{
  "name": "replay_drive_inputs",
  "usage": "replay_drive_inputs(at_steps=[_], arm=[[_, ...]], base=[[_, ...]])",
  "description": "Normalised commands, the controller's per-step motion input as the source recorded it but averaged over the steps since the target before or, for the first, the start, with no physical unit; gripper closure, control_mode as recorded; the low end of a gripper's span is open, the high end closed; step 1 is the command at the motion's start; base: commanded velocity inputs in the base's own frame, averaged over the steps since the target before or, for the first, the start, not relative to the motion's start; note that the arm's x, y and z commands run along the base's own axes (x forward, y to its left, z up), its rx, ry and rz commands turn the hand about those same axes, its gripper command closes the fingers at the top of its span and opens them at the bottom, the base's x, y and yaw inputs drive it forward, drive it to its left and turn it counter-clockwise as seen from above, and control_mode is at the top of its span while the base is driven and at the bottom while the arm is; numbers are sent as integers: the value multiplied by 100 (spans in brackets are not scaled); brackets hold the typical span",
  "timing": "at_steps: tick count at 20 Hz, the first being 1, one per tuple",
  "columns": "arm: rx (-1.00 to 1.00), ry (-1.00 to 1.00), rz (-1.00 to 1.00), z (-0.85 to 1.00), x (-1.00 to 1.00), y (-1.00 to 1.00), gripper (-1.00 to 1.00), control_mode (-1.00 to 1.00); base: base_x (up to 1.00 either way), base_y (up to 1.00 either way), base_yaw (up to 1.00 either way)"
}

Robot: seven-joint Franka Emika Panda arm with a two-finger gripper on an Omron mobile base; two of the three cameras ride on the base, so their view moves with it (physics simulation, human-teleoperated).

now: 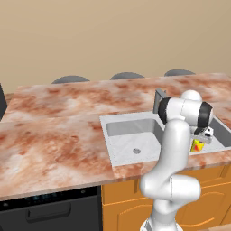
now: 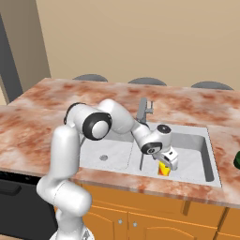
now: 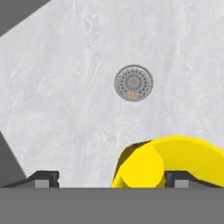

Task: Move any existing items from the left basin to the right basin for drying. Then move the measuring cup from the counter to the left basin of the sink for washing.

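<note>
The small yellow carton-like item point(image 2: 163, 169) with a red mark sits low in the right basin point(image 2: 194, 149), near its front left corner. My gripper point(image 2: 167, 162) hangs right over it, jaws wide apart and open. In the hand view the yellow item point(image 3: 175, 157) lies below the gripper point(image 3: 113, 177), closer to the right fingertip point(image 3: 181, 178), with the basin's round drain point(image 3: 134, 83) beyond. From the left base view the arm hides much of the yellow item point(image 1: 197, 145). The left basin point(image 1: 131, 140) holds nothing. The dark green measuring cup point(image 2: 237, 160) peeks in at the right edge on the counter point(image 2: 56, 101).
The grey faucet point(image 2: 145, 110) stands behind the divider between the basins. Dark chair backs point(image 1: 71, 79) line the counter's far side. A black dishwasher front point(image 1: 49, 210) and orange cabinet doors point(image 2: 154, 220) sit below the counter.
</note>
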Motion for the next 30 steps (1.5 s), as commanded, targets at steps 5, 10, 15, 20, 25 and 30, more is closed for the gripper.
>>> replay_drive_inputs(at_steps=[5,10,15,20,25,30], arm=[[0,1,0,12,0,7,-100,-100],[0,1,-2,23,0,12,-100,-100],[0,0,-1,31,0,8,-100,-100],[0,0,-1,35,-1,2,-100,-100],[0,0,-3,46,-6,0,-100,-100],[0,0,-4,42,-9,-5,-100,-100]], base=[[0,0,0],[0,0,0],[0,0,0],[0,0,0],[0,0,0],[0,0,0]])
